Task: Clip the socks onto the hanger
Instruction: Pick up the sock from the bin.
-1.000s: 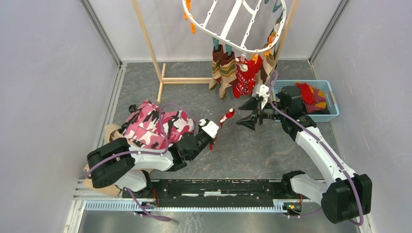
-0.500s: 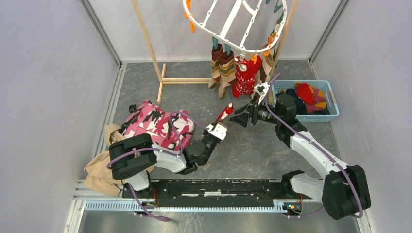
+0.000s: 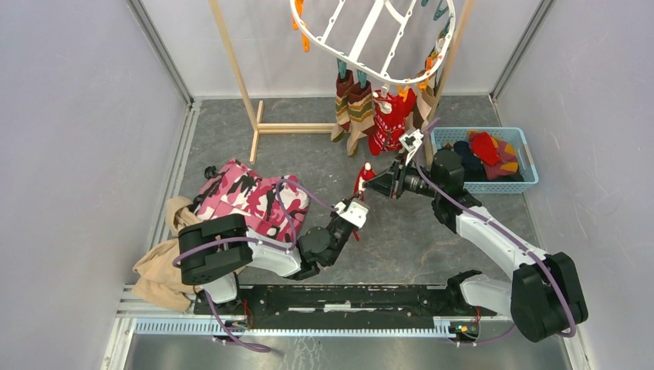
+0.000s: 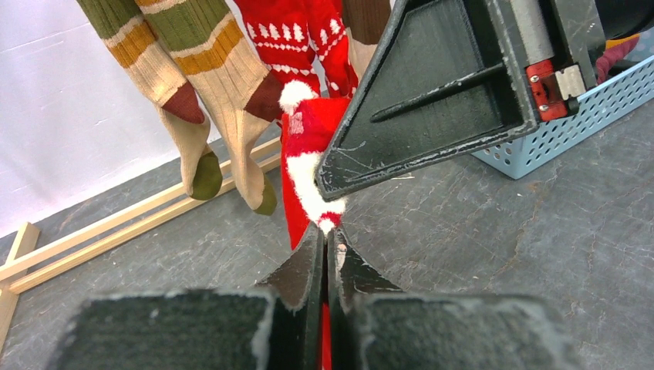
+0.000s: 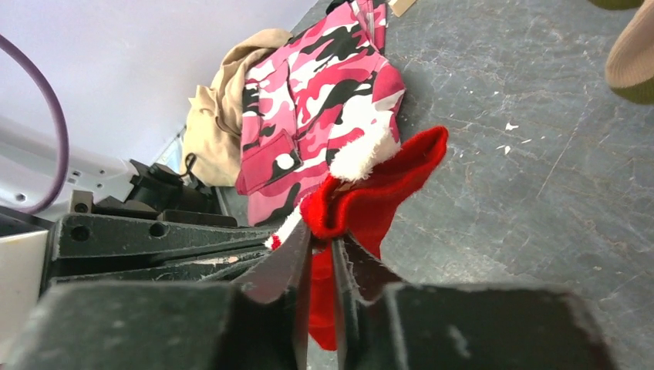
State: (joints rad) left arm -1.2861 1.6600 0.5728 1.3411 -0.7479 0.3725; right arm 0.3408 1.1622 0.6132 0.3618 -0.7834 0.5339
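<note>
Both grippers hold one red sock with white fluffy trim (image 3: 364, 177) above the floor's middle. My left gripper (image 4: 324, 233) is shut on its lower end; from above the left gripper (image 3: 359, 194) reaches in from the lower left. My right gripper (image 5: 320, 237) is shut on the sock's (image 5: 382, 193) upper fold, coming from the right (image 3: 373, 183). The white oval hanger (image 3: 370, 42) hangs at the back with orange and teal clips. Tan-striped socks (image 3: 355, 108) and red patterned socks (image 3: 389, 119) hang clipped from it.
A light wooden pole rack (image 3: 239, 77) carries the hanger. A blue basket (image 3: 526, 179) at the right holds more socks (image 3: 486, 148). A pink camouflage cloth (image 3: 247, 196) and a tan cloth (image 3: 158, 270) lie at the left, beside the left arm.
My right gripper has moved left to the red sock and closed on it. The left gripper has swung right and lifted the sock toward it, staying shut.
</note>
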